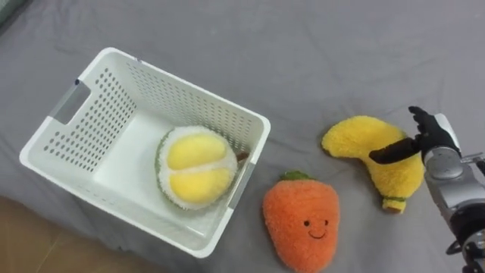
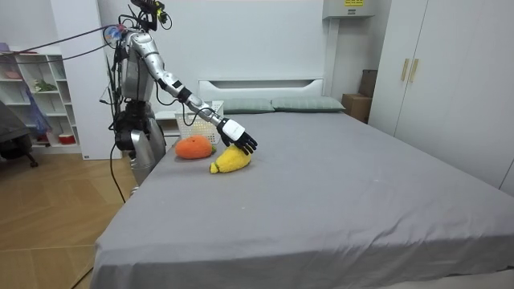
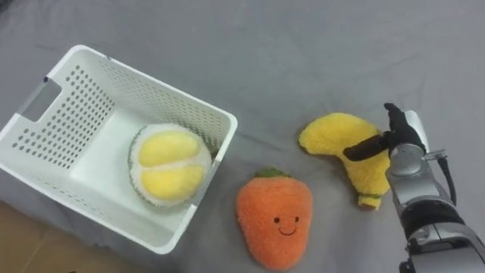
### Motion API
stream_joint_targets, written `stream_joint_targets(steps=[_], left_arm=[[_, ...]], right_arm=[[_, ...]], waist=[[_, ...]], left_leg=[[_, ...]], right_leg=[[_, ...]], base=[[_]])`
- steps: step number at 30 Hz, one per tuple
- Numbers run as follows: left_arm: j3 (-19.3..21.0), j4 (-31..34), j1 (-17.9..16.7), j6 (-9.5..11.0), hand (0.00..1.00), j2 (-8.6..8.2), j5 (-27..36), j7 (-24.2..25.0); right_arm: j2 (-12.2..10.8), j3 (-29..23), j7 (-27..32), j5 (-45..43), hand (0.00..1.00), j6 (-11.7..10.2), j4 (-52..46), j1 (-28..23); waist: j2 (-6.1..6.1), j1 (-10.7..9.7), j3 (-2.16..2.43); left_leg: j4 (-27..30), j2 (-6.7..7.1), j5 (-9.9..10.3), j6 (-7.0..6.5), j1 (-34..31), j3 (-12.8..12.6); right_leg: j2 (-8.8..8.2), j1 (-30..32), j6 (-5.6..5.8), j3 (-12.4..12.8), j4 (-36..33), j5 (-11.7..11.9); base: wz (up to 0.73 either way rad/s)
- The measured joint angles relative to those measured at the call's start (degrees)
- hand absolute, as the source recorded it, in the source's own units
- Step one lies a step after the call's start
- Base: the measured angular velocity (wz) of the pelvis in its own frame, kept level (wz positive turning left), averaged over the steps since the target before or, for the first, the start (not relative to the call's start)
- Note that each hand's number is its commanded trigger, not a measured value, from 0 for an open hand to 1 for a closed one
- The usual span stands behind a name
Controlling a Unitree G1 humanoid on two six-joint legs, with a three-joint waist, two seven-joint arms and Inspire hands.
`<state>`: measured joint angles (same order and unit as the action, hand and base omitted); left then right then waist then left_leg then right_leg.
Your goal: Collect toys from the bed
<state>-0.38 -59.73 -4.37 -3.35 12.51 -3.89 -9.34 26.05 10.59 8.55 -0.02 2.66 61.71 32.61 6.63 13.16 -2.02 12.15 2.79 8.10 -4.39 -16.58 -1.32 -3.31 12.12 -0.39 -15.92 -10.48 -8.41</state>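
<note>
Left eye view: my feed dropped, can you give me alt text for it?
The right hand, fingers open, sits over a yellow banana plush lying on the grey bed at the right. An orange carrot plush lies beside it toward the middle, and a white basket at the left holds a durian plush.

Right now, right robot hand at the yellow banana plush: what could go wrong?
1. The right robot hand is open at the right edge of the yellow banana-shaped plush toy; a shallow grip may slip.
2. The orange carrot-shaped plush toy lies between it and the white perforated plastic basket; a low carry could knock it.
</note>
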Motion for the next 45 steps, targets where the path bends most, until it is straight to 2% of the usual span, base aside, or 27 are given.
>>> stream_joint_targets(steps=[7,11,13,15,16,17,18,19,20,22,27,31,35,45], left_arm=[[-1.6,-0.7,0.4,0.0,0.00,-0.01,2.2,0.1],[-2.6,-2.6,1.6,0.0,0.00,0.00,3.0,1.0],[-2.7,-2.9,1.7,-0.1,0.00,-0.06,3.1,1.6],[-2.7,-3.4,1.7,-0.3,0.00,-0.06,3.1,2.1],[-2.8,-3.4,1.6,-0.4,0.00,-0.05,3.1,2.1],[-2.7,-3.4,1.6,-0.5,0.00,-0.01,3.1,2.1],[-2.7,-3.4,1.6,-0.5,0.00,0.00,3.1,2.1],[-2.7,-3.4,1.6,-0.5,0.00,0.00,3.1,2.1],[-2.8,-3.3,1.6,-0.5,0.00,-0.01,3.1,2.1],[-2.9,-3.0,1.6,-0.9,0.00,-0.02,3.1,2.1],[-4.5,-1.9,1.6,-1.5,0.00,0.12,3.1,2.2],[-5.4,-1.8,1.6,-1.7,0.00,0.19,3.1,2.3],[-5.5,-1.7,1.6,-1.8,0.00,0.18,3.3,2.8],[-5.6,0.3,1.4,-1.5,0.00,0.22,3.4,3.9]], right_arm=[[-1.4,1.8,-0.4,-0.1,0.00,-0.2,-0.7,0.1],[-1.7,3.4,-0.6,0.2,0.00,-0.2,-0.4,0.1],[-2.1,3.8,-1.2,-0.3,0.08,-0.2,0.4,0.1],[-2.4,3.9,-1.3,-1.0,0.37,-0.1,1.0,0.1],[-2.4,3.9,-1.3,-1.1,0.43,-0.1,1.0,0.1],[-2.4,3.9,-1.3,-1.6,0.58,-0.1,1.0,0.1],[-2.2,3.9,-1.2,-2.4,0.62,-0.1,1.0,0.1],[-2.2,3.9,-1.2,-2.9,0.95,-0.1,1.0,0.1],[-1.9,3.9,-1.1,-4.0,1.00,-0.1,1.0,0.1],[-1.5,4.3,-1.1,-5.0,1.00,-0.2,2.0,0.1],[-0.9,7.5,-1.3,-5.3,1.00,0.0,4.5,0.1],[-1.0,10.8,-2.7,-5.2,1.00,1.1,5.0,-0.1],[-1.2,13.0,-4.6,-5.1,1.00,1.3,5.1,-0.2],[-1.2,13.3,-7.4,-5.4,1.00,1.6,5.2,-2.1]], waist=[[0.18,-0.1,-0.12],[0.03,0.1,-0.47],[-0.04,0.2,-0.68],[-0.46,0.3,-1.05],[-0.55,0.3,-1.11],[-0.59,0.5,-1.12],[-0.56,0.6,-1.09],[-0.53,0.7,-1.06],[-0.51,0.8,-1.03],[-0.56,0.8,-0.95],[-0.65,1.4,-0.26],[-0.70,1.5,-0.15],[-0.84,1.5,-0.04],[-1.42,1.6,0.29]], left_leg=[[0.2,0.01,0.0,0.01,0.3,0.0],[0.7,0.03,0.0,0.01,0.3,0.3],[0.9,0.05,0.0,0.01,0.1,0.4],[0.9,0.08,0.0,0.01,0.0,0.5],[0.8,0.08,0.0,0.01,0.0,0.5],[0.7,0.07,0.0,0.03,-0.1,0.5],[0.7,0.05,0.0,0.09,-0.4,0.6],[0.7,0.04,-0.1,0.12,-0.6,0.7],[0.7,0.01,-0.1,0.17,-0.8,0.9],[0.9,0.02,-0.1,0.20,-0.8,1.4],[1.2,0.05,-0.2,0.25,-0.8,2.5],[1.3,0.15,-0.2,0.28,-0.6,2.9],[1.6,0.23,-0.2,0.34,-0.6,3.0],[2.7,0.23,-0.2,0.42,-0.6,3.3]], right_leg=[[-0.03,-0.5,0.00,-0.2,0.0,0.0],[-0.13,-0.8,0.00,-1.1,0.0,0.0],[-0.17,-0.9,0.00,-1.6,-0.1,0.0],[-0.15,-0.8,-0.02,-1.6,-0.2,0.0],[-0.15,-0.7,-0.03,-1.5,-0.2,0.0],[-0.12,-0.4,-0.07,-1.5,-0.3,0.0],[-0.05,-0.1,-0.10,-1.5,-0.3,0.1],[-0.02,0.0,-0.11,-1.5,-0.3,0.1],[0.02,0.2,-0.13,-1.5,-0.2,0.1],[0.11,-0.1,-0.14,-1.8,-0.1,0.1],[0.12,-0.6,-0.14,-3.0,-0.1,0.1],[0.15,-1.2,-0.15,-3.5,0.3,0.1],[0.13,-1.8,-0.26,-4.0,0.8,0.2],[0.27,-2.4,-0.54,-4.5,0.6,0.3]], base=[[0.00],[0.06],[0.05],[0.00],[0.00],[0.00],[0.00],[0.04],[0.07],[0.12],[0.10],[0.08],[0.02],[0.00]])
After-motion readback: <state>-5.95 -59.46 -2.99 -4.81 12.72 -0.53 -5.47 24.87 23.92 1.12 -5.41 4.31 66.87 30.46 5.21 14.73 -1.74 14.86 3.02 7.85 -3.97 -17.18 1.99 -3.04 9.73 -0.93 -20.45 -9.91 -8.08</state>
